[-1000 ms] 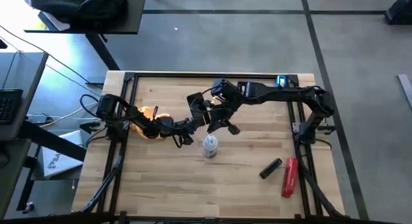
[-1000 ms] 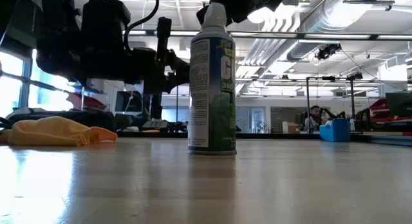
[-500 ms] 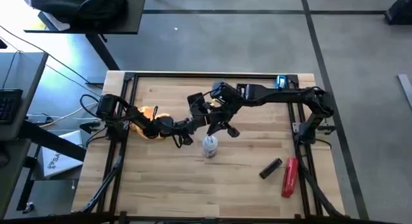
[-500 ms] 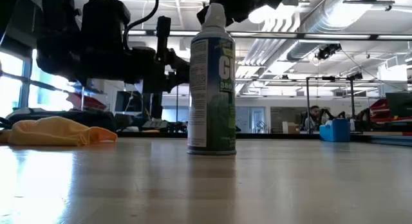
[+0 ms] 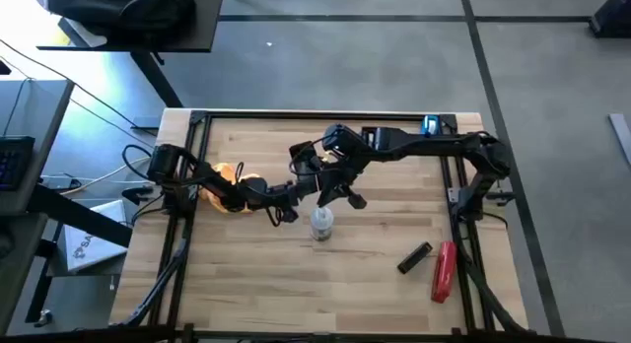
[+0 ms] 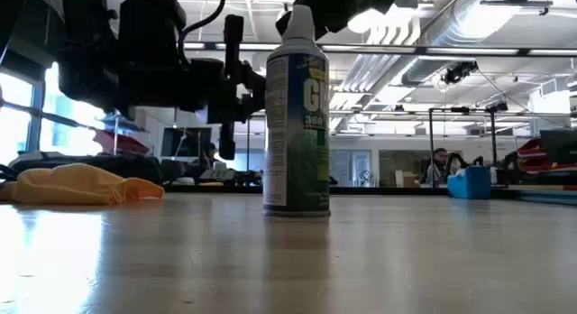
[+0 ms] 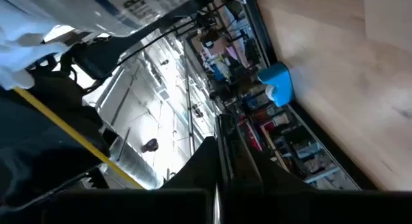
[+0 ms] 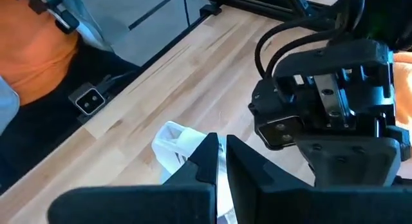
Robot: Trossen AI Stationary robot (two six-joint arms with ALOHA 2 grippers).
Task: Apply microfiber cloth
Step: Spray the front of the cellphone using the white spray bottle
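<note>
Orange-yellow microfiber cloth crumpled on wooden worktop, under left arm. Left gripper jaws together, beside spray can. Right gripper jaws together, above can.

Left gripper and right gripper near spray can; microfiber cloth under left arm.

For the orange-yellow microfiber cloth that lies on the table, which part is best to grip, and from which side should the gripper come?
The microfiber cloth lies crumpled in a low heap on the table, partly under the left arm in the high view. Probably best to come straight down from above and pinch a raised fold at the top of the heap; its flat edges offer little to hold.
</note>
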